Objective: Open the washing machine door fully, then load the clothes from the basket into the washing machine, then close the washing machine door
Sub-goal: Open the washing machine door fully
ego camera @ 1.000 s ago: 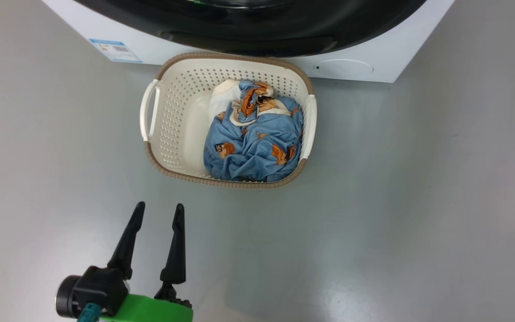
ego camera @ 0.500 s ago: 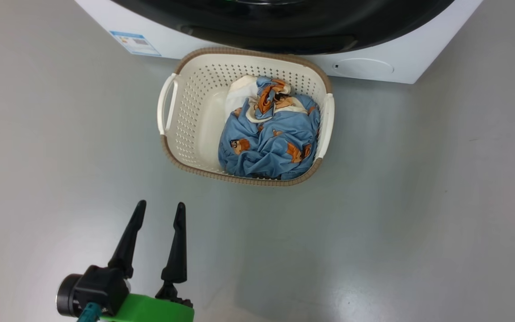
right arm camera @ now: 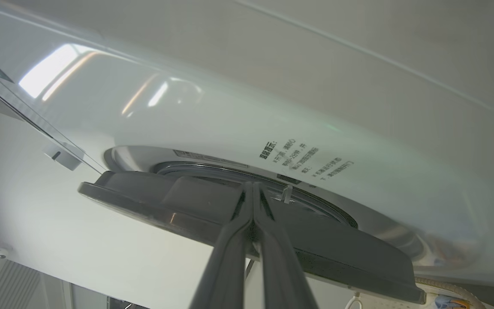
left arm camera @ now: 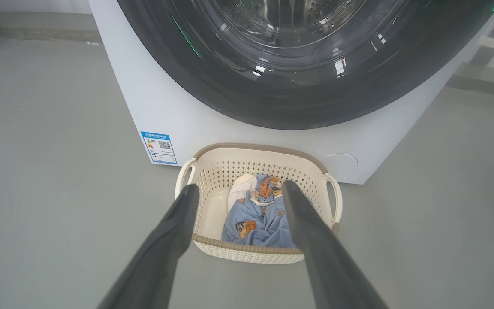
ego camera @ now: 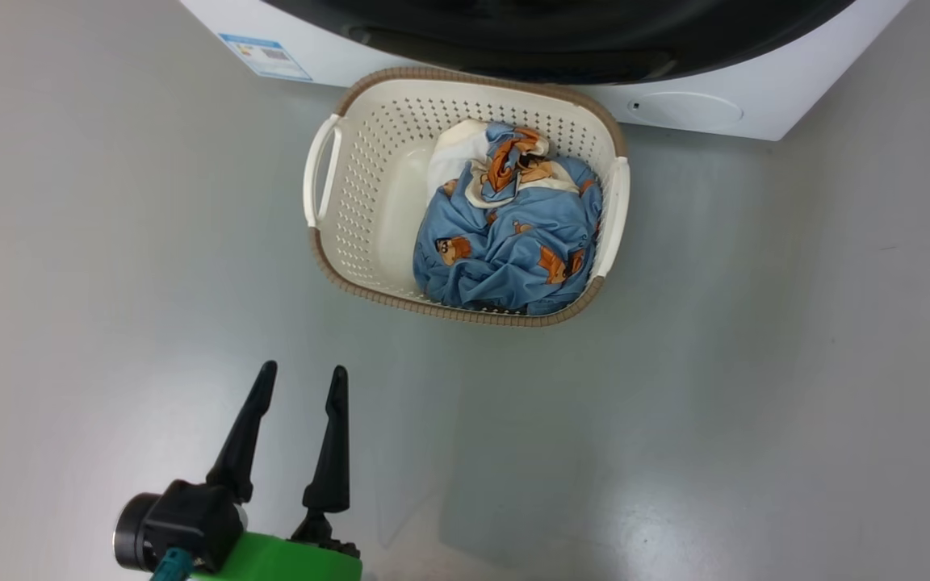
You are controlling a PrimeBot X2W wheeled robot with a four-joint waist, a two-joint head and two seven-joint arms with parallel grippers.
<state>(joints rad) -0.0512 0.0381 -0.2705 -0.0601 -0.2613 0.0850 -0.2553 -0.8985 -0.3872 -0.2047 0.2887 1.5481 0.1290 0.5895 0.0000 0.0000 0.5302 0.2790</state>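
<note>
The white washing machine (ego camera: 756, 97) stands at the top of the head view, with its glossy black washing machine door (ego camera: 554, 32) above the basket (ego camera: 360, 202). The cream perforated basket holds the blue animal-print and white clothes (ego camera: 513, 242) in its right half. My left gripper (ego camera: 304, 369) hovers open over the floor, well short of the basket. In the left wrist view its fingers (left arm camera: 239, 187) frame the basket (left arm camera: 212, 180) and the clothes. My right gripper (right arm camera: 252, 185) is shut, its tips against the door's rim (right arm camera: 165, 201), which stands slightly off the machine's front (right arm camera: 230, 120).
Smooth grey floor (ego camera: 675, 403) surrounds the basket at the front, left and right. A blue label sticker (ego camera: 265, 55) is at the machine's lower left and a round service flap (ego camera: 695, 110) at its lower right. The basket sits close against the machine's base.
The whole head picture has shifted, so the camera has moved; basket and machine now sit further right in it. The left gripper stays open and empty.
</note>
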